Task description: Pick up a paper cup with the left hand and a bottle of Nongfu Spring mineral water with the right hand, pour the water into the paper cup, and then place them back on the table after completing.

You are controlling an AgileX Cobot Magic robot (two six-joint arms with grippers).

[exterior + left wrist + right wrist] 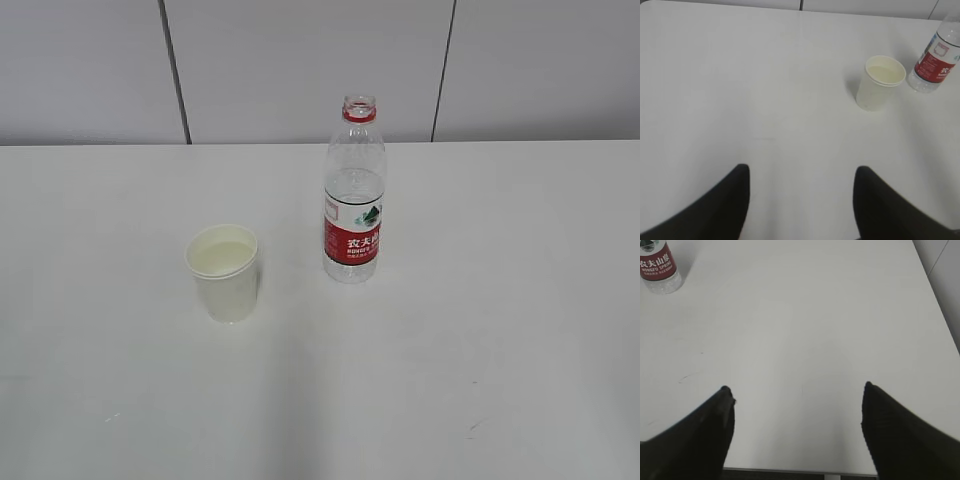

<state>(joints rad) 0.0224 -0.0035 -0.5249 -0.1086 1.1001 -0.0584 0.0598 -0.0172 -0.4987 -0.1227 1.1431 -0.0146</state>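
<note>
Hands come first, nearest the cameras: the left hand (800,200) hangs above bare tabletop (480,330) with its two dark fingers spread wide and nothing between them, and the right hand (797,432) likewise hovers open and empty over the near right part of the surface. Neither appears in the exterior view. Farther out, left of centre, the paper cup (225,272) stands upright on the tabletop, and it appears to hold some pale liquid reaching not far below the rim. Just beyond and to its right, near but not touching, the bottle of Nongfu Spring mineral water (353,190) stands upright with its cap off and water reaching roughly to the top of the red label. Whether this is before the grasp or after the set-down cannot be settled from these views; liquid in the cup hints that pouring may be done. If grasping is ahead, the left hand must travel forward and right to straddle the cup, and the right hand far left to the bottle.
</note>
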